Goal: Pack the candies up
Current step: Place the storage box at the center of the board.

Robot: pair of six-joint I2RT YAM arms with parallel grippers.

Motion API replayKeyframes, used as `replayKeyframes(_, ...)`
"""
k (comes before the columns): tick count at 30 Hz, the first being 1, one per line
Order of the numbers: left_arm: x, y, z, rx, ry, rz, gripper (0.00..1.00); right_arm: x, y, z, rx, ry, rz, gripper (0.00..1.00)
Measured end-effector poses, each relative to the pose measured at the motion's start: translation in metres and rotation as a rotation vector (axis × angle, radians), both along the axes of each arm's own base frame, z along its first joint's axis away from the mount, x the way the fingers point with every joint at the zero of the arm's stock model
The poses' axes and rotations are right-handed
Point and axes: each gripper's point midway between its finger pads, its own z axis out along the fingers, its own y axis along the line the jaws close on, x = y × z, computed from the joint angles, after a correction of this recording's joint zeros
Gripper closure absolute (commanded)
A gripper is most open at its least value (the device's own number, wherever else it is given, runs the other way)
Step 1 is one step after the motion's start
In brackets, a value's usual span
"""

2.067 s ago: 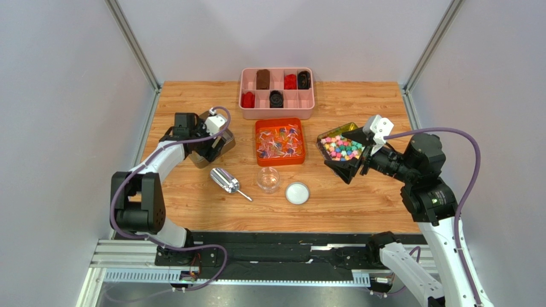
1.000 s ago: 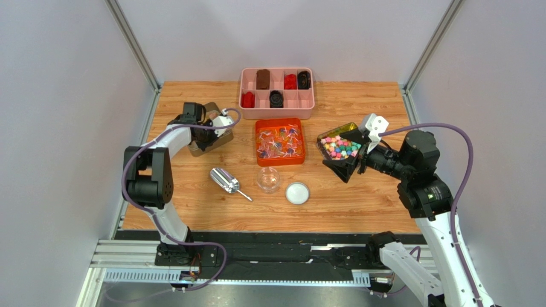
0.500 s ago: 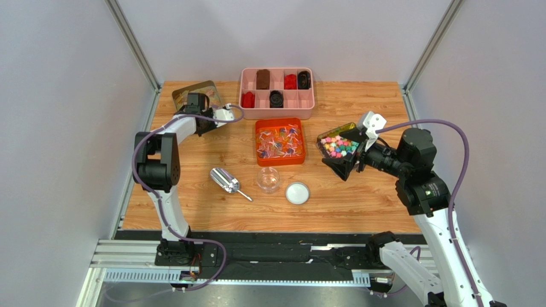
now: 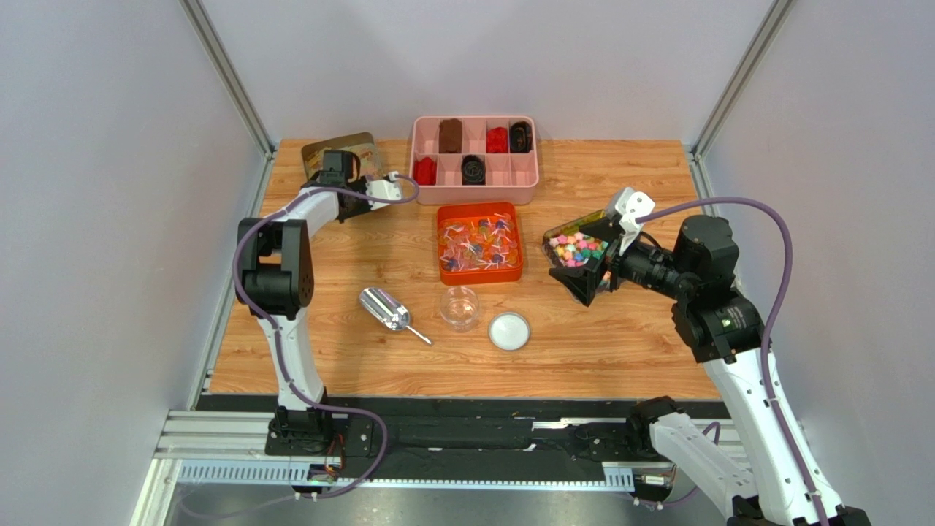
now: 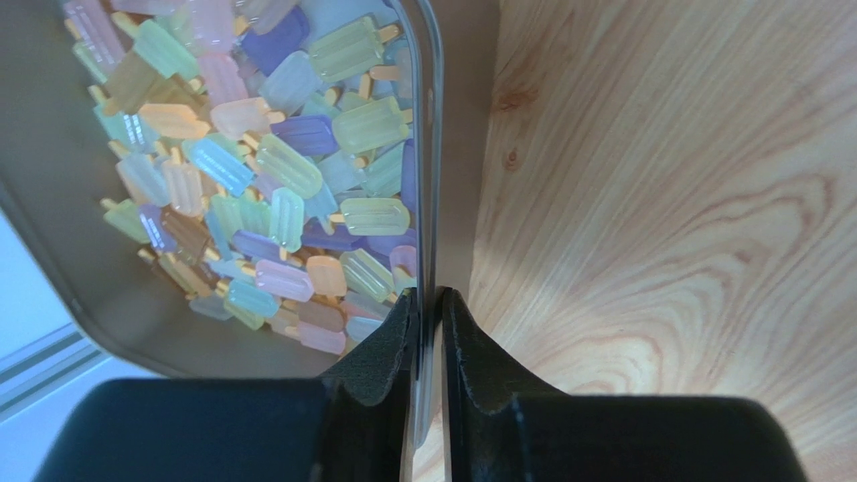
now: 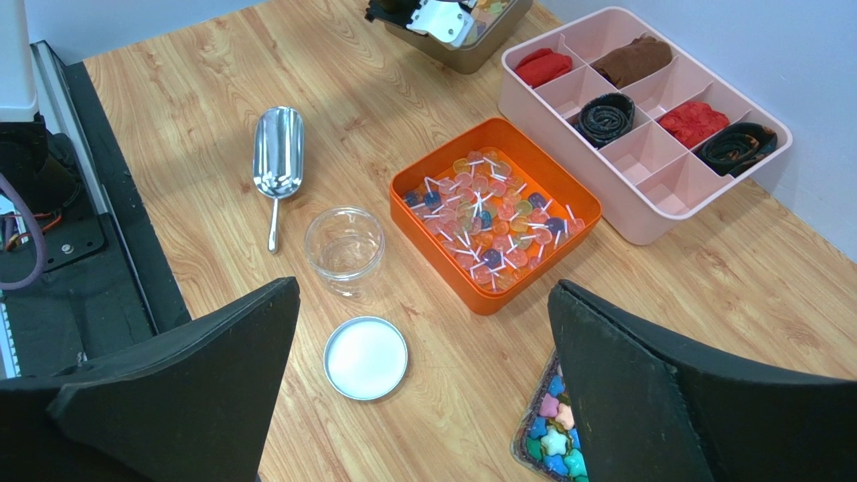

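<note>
Held the tin of popsicle-shaped sweets by its rim, pinched in the left gripper at the far-left corner, likely clearing space. Hovered the right gripper wide open, empty, over star-shaped candies. Left the candies in the orange box, mid-table.

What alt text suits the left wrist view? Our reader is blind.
The left hand is shut on the rim of a metal tray filled with pastel popsicle-shaped candies. The wooden table lies to the right.
</note>
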Motion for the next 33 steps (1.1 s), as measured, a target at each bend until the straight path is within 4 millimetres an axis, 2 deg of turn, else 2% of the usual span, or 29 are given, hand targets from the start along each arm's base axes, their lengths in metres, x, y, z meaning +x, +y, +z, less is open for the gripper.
replayKeyframes(6, 0.005, 0.001, 0.001, 0.011, -0.005, -0.006, 0.82, 0.0, 0.0, 0.0, -0.001, 0.001, 0.001, 0.0)
replayKeyframes(7, 0.006, 0.001, 0.0, 0.013, -0.006, -0.008, 0.78, 0.0, 0.0, 0.0, -0.001, 0.001, 0.001, 0.0)
replayKeyframes(9, 0.009, 0.002, 0.001, 0.022, -0.011, -0.009, 0.77, 0.001, 0.001, -0.001, -0.002, 0.004, 0.002, 0.0)
replayKeyframes(20, 0.022, 0.007, 0.004, 0.053, -0.042, 0.001, 0.77, 0.005, 0.003, -0.006, -0.017, 0.013, 0.003, 0.0)
replayKeyframes(21, 0.023, 0.007, 0.004, 0.055, -0.044, 0.002, 0.63, 0.006, 0.003, -0.007, -0.019, 0.013, 0.003, 0.0)
replayKeyframes(22, 0.024, 0.007, 0.004, 0.056, -0.046, 0.003, 0.55, 0.005, 0.004, -0.007, -0.02, 0.013, 0.005, 0.0)
replayKeyframes(24, 0.027, 0.009, 0.005, 0.069, -0.055, 0.004, 0.54, 0.006, 0.004, -0.008, -0.021, 0.014, 0.005, 0.0)
replayKeyframes(26, 0.032, 0.011, 0.008, 0.077, -0.076, 0.008, 0.43, 0.007, 0.004, -0.008, -0.023, 0.016, 0.003, 0.0)
replayKeyframes(33, 0.039, 0.015, 0.015, 0.101, -0.115, 0.022, 0.36, 0.007, 0.005, -0.01, -0.026, 0.021, 0.004, 0.0)
